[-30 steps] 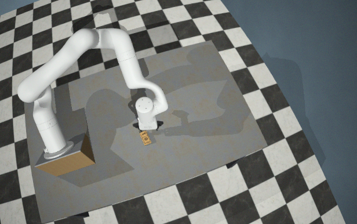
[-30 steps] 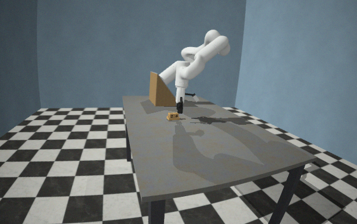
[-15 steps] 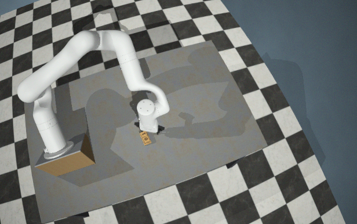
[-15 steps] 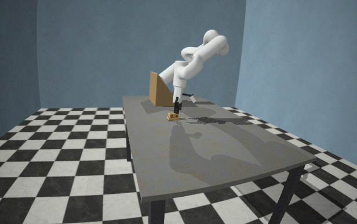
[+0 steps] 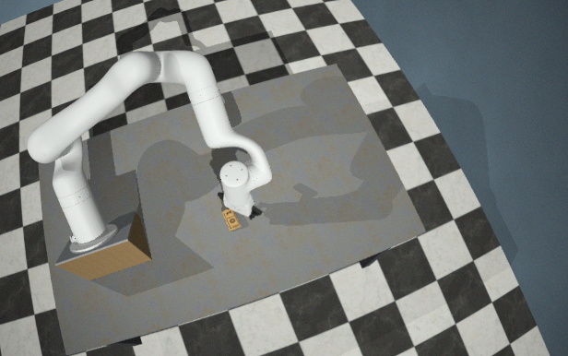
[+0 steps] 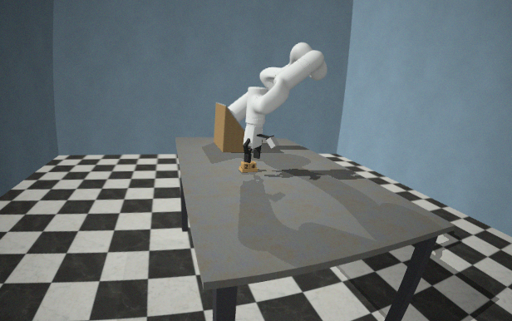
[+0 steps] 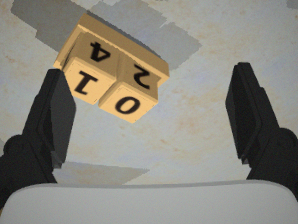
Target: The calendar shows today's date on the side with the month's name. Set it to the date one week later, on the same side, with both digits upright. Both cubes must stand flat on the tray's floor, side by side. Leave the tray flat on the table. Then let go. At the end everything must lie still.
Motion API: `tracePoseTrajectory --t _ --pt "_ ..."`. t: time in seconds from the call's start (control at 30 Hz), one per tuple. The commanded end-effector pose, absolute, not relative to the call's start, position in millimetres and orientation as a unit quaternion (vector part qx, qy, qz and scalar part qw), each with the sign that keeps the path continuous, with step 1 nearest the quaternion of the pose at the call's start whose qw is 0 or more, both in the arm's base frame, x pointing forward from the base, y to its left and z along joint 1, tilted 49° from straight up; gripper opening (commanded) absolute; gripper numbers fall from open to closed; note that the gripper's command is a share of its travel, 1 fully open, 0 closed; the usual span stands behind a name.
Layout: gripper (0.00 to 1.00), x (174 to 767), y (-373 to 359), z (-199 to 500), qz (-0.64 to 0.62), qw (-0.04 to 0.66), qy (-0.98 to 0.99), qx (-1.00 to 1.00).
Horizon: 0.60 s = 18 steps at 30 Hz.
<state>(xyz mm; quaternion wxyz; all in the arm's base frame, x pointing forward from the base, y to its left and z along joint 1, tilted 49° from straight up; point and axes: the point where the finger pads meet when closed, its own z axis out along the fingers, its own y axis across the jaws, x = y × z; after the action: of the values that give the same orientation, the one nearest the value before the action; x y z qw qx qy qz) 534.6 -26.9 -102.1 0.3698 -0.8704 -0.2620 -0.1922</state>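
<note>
"How's the gripper [image 5: 238,206] [image 6: 252,159] [image 7: 149,84] standing?"

"Wide open, nothing held. Its black, flat-faced fingers are well apart, tips toward the table [image 5: 300,258] [image 6: 332,249] [image 7: 200,150]."

"Touching the calendar?"

"I can't tell. In the wrist view one fingertip overlaps an end of the tray [image 5: 238,229] [image 6: 248,170] [image 7: 125,49]; the other is off to the side, over bare tabletop."

"And the cubes?"

"Both sit side by side in the tray, which rests on the table. One cube [image 5: 228,213] [image 6: 253,166] [image 7: 86,82] has a 1 on top and a 4 on its side; its neighbour [image 5: 232,220] [image 6: 246,166] [image 7: 127,104] has a 0 on top and a 2 on its side. From the exterior, that side reads 24, both digits upright."

"What are they made of?"

"They look like pale, honey-coloured wood with dark numerals, square-edged; the tray is a matching oblong. The tabletop is grey, mottled with rusty patches."

"And the arm?"

"Smooth, white and rounded [image 5: 97,106] [image 6: 299,71], mounted on a wedge-shaped block [image 5: 111,258] [image 6: 222,129] with brown, wood-like sides. The floor [image 5: 313,309] [image 6: 129,266] is black-and-white checks, marbled."

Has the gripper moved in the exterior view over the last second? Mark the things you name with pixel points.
Yes: the gripper [image 5: 238,206] [image 6: 252,159] [image 7: 149,84] has moved left in that view, closer to the wooden block [image 5: 106,263] [image 6: 230,135].
</note>
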Motion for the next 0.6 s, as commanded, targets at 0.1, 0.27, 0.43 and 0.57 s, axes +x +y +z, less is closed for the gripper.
tracePoseTrajectory --t 0.1,0.27,0.43,0.57 --pt "1.0 535.7 -30.1 -104.4 -0.16 0.385 -0.189 -0.889" --pt "1.0 536.3 -36.8 -111.9 -0.141 0.392 -0.144 -0.897" --pt "1.0 536.4 -37.1 -112.3 -0.141 0.392 -0.144 -0.897" --pt "1.0 536.4 -37.1 -112.3 -0.141 0.392 -0.144 -0.897"
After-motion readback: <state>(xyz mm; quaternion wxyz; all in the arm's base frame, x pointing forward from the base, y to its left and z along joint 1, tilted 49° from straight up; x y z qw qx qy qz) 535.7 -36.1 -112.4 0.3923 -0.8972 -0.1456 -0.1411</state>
